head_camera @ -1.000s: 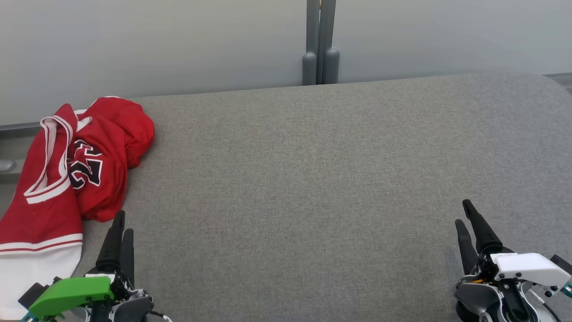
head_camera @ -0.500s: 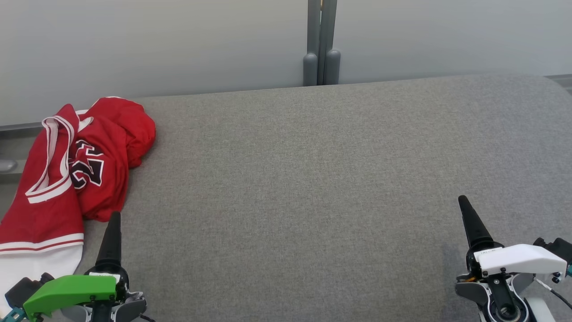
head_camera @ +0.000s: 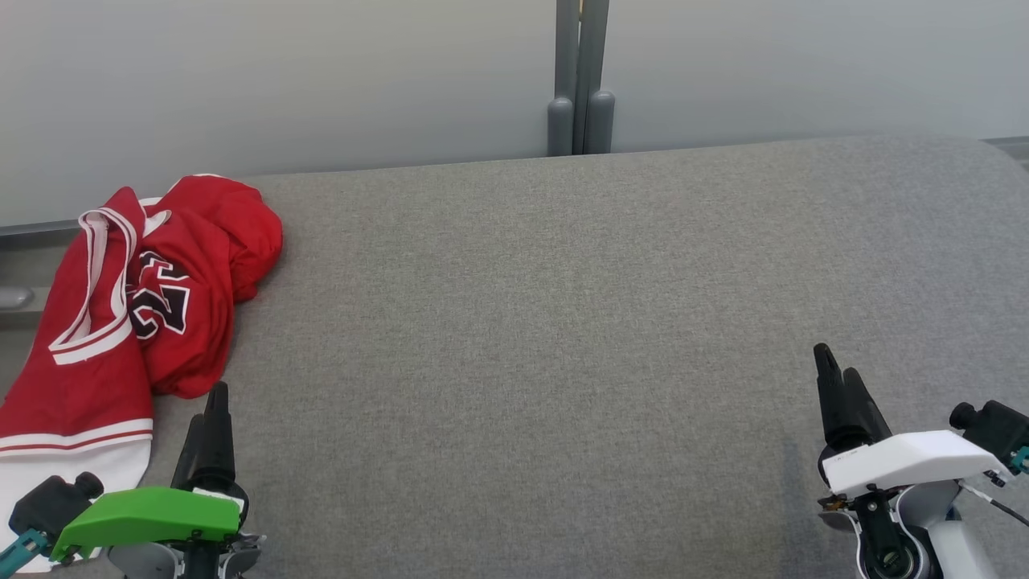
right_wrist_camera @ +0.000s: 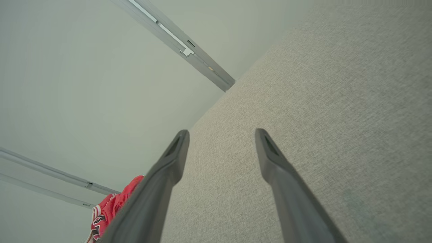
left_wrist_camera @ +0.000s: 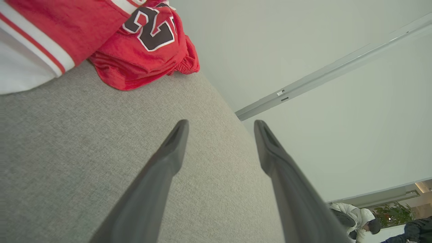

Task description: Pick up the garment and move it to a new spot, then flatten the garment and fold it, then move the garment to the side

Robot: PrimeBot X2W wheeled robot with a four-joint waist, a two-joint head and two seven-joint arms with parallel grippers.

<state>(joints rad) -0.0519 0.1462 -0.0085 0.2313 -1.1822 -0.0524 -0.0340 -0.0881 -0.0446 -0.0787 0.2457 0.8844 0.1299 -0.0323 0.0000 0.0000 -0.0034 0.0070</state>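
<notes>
1. You are at the very first step: the garment [head_camera: 137, 305] has not been picked up. It lies crumpled at the far left of the grey surface [head_camera: 522, 322], a red jersey with white trim and a dark number showing. Its white hem end trails toward the near left corner.

2. Your left gripper [head_camera: 211, 410] hovers at the near left, just beside the garment's near red fold but apart from it. Its fingers are spread wide and hold nothing; the left wrist view shows bare grey cloth between them.

3. Your right gripper [head_camera: 836, 362] sits at the near right, well apart from the garment. It too is wide open and empty, with only grey surface ahead of it in the right wrist view.

4. The next move, as I judge it, belongs to the left arm. Steer it left and a little farther away, until the fingers straddle a raised fold of red cloth, then lower and close.

5. Aim for a thick bunch rather than the flat white hem, since a single thin layer may slip from long fingers.

6. The middle of the surface looks like the natural new spot, within reach of both arms for flattening afterwards.
</notes>
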